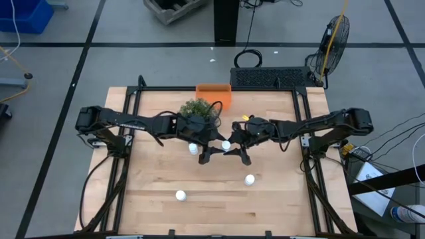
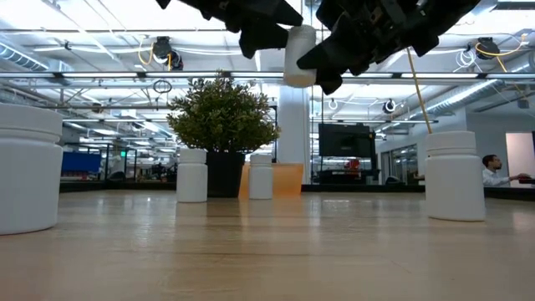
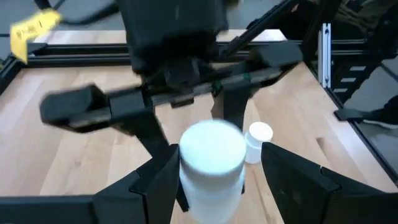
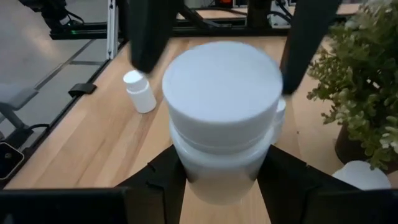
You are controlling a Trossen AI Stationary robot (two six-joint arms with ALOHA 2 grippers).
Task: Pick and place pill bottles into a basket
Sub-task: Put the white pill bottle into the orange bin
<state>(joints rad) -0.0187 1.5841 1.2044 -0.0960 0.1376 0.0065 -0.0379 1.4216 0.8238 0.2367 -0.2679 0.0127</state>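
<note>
Closest up, the right gripper (image 4: 217,180) is clamped on a small white plastic pill bottle (image 4: 221,118), with the left gripper (image 3: 214,180) straddling it, fingers apart. The orange rectangular plastic basket (image 1: 213,93) sits beyond both grippers, past the bushy green potted plant (image 1: 196,108); can't tell what's in it. Four more white bottles stand on the wooden table (image 1: 153,172) around the grippers.

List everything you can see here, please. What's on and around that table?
lifted pill bottle: one, white, in the air mid-table
pill bottles: four more, white, standing on the table
potted plant: one, green, back middle
basket: one, orange, back edge behind the plant
table: one, light wood
fan: one, dark, floor beyond the right back corner
person: one, far off in the room
left gripper: dark, open around the lifted bottle
right gripper: dark, clamped on it
</note>
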